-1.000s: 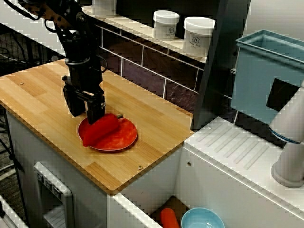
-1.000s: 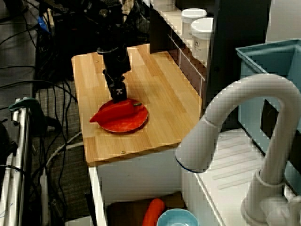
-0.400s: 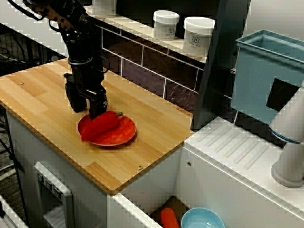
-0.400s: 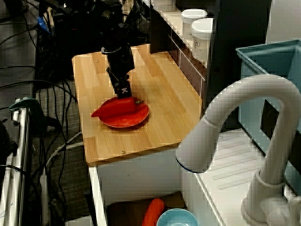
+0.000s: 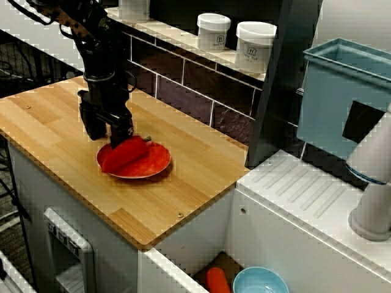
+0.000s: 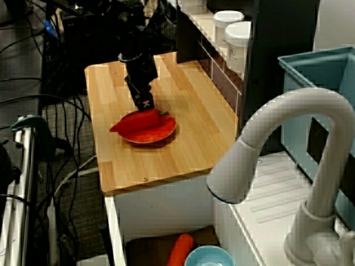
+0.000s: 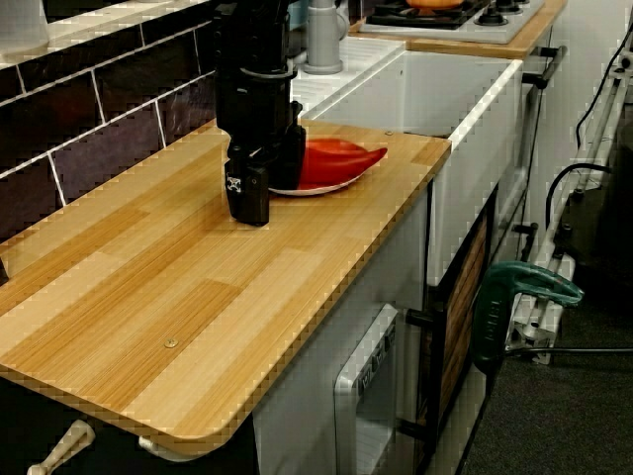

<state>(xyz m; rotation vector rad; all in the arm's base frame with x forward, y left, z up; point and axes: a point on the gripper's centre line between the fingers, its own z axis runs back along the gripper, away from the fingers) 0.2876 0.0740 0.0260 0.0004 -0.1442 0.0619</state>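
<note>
One black end effector (image 5: 109,138) is seen lowered at the back rim of one red plate (image 5: 156,168). Its two fingers are held well apart and nothing is clamped between them. In the view along the worktop, the nearer finger (image 7: 247,198) is seen down beside the plate, outside its rim, and the other finger is seen over the plate, close against one red pepper (image 5: 125,154). Whether that finger touches the pepper cannot be told.

The pepper is laid lengthwise across the plate, its pointed end reaching past the rim. The plate is set flat on the wooden worktop (image 5: 55,122), in the half nearer the sink edge and clear of all four edges.

Two white jars (image 5: 214,30) (image 5: 255,38) are stood side by side on the tiled ledge along the back edge. One blue bowl (image 5: 259,282) and one orange vegetable (image 5: 217,281) are seen down in the sink, and one white tap (image 6: 277,144) is seen in the view from beside the sink.
</note>
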